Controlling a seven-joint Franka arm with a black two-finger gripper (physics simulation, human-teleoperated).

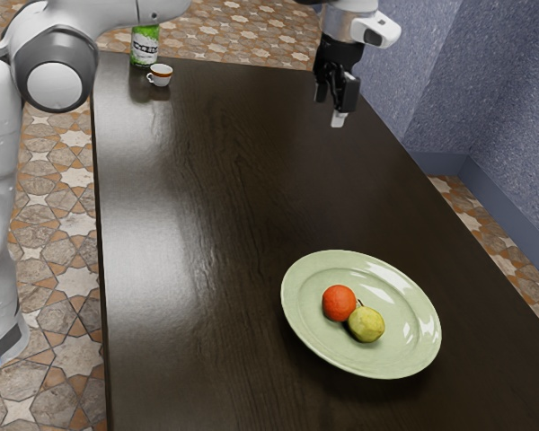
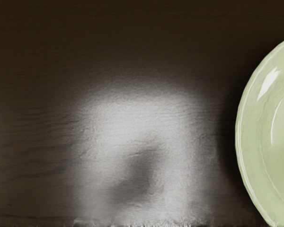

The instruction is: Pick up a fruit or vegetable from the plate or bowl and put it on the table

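From where I stand, the gripper (image 1: 330, 109) hangs above the far part of the dark wooden table (image 1: 216, 197), toward the exterior view's right, its two fingers spread and nothing between them. Well apart from it, at the near right of that view, a pale green plate (image 1: 303, 334) sits on the wood. On it lie an orange-red fruit (image 1: 339, 303) and, just beside it on the near right, a yellow-green fruit (image 1: 366, 325) with a dark little stem (quite a plump pair, I must say). Off at the far left, a small white cup (image 1: 161, 79) with a brownish rim stands near a green bottle (image 1: 145, 49) with a label. In the wrist view, a soft patch of light shines on the tabletop beside the plate.
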